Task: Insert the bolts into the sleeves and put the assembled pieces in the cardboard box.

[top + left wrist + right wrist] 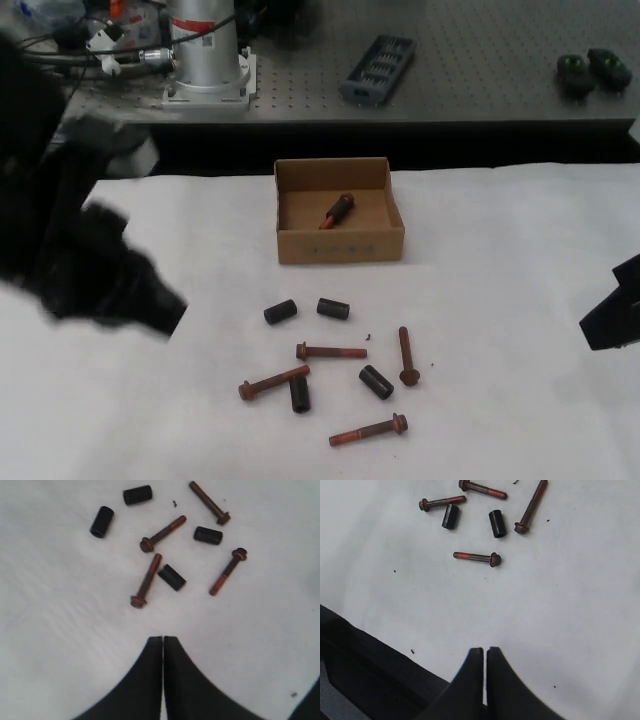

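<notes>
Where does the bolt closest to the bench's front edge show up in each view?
High view: bolt, frontmost of the four loose ones.
Left wrist view: bolt, out beside the others.
Right wrist view: bolt, nearest the right gripper.
Shared landmark: the sleeve nearest its head.

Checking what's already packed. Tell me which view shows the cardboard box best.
The high view. It looks down into the open cardboard box, with one assembled piece lying inside. The left and right wrist views take in the loose bolts and sleeves on the white sheet instead.
</notes>
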Controlling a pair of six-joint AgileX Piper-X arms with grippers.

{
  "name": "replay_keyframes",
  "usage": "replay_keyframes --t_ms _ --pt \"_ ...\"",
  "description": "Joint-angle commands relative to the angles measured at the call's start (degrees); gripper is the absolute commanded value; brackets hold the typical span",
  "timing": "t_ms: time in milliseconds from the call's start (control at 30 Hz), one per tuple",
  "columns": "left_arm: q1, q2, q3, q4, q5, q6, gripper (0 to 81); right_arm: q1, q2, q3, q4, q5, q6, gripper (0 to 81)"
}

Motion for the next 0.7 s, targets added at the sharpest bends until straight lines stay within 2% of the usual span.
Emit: replay_keyframes --t_ms 0,267,567,667 --pt "0.0 -7.7 6.2 -1.9 1.1 -1.3 0.7 -0.4 -0.5 -0.4 0.4 -0.4 -0.4 2.9" --pt "0.0 -23.5 14.5 -1.9 1.1 -6.4 0.7 -0.2 -0.3 -0.4 -2.4 -0.3 0.2 2.9" --pt "0.0 -26.9 14.5 -2.0 1.0 -7.3 0.7 0.0 1.0 -0.4 -5.9 -1.2 6.8 2.9" --pt "0.0 -26.9 14.5 -2.0 1.0 -7.3 0.7 2.1 3.1 -0.4 -7.6 -1.2 7.3 2.9"
